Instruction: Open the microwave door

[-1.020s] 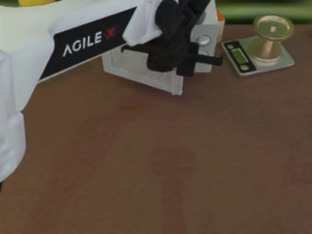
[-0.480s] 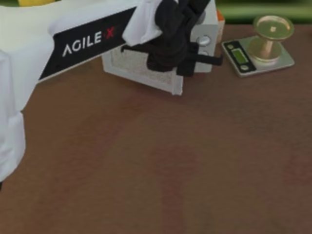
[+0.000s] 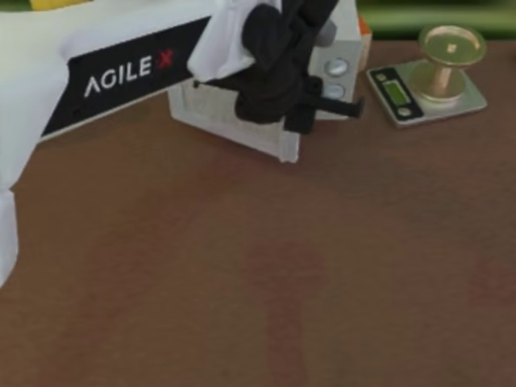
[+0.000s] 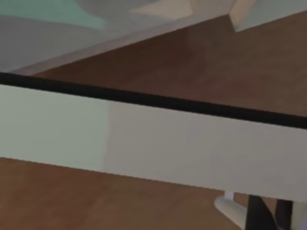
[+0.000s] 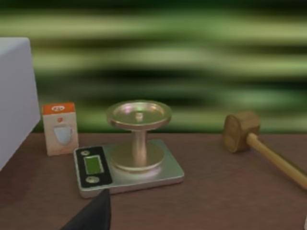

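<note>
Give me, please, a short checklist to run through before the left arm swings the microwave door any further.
1. Microwave door partly open, free edge angled away from the microwave: ok.
2. Left gripper over the door's free edge: ok.
3. Firm grip on the door: cannot tell.
4. Table free ahead of the door's swing: ok.
5. Kitchen scale apart from the door's path: ok.
6. Right gripper away from the door, facing the scale: ok.

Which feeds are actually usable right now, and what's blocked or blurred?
Top view: the left arm hides much of the microwave door. Left wrist view: a close pale panel crosses its middle. Right wrist view: kitchen scale sharp, green backdrop blurred.
</note>
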You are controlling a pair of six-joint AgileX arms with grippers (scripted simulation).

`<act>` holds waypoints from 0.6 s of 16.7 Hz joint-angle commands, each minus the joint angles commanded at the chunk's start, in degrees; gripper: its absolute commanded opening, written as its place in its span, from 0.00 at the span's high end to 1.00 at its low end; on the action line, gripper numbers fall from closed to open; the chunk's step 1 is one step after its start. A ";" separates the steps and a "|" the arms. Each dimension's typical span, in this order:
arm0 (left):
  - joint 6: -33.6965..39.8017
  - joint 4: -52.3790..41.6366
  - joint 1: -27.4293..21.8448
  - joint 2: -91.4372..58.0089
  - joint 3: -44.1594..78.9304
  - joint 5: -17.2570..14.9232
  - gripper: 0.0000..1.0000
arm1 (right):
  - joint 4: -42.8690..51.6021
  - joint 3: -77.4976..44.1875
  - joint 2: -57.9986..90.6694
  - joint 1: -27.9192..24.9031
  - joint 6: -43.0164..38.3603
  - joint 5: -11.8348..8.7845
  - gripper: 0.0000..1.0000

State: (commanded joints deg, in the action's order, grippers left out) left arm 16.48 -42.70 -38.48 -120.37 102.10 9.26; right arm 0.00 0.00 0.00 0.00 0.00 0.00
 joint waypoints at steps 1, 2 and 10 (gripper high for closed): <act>-1.10 0.68 0.24 0.93 -1.36 -0.53 1.00 | 0.00 0.00 0.00 0.00 0.00 0.00 0.00; -2.06 1.26 0.44 1.72 -2.54 -1.00 1.00 | 0.00 0.00 0.00 0.00 0.00 0.00 0.00; -3.08 1.83 0.64 2.50 -3.82 -1.49 1.00 | 0.00 0.00 0.00 0.00 0.00 0.00 0.00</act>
State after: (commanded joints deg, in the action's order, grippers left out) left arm 13.40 -40.88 -37.83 -117.87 98.27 7.77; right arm 0.00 0.00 0.00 0.00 0.00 0.00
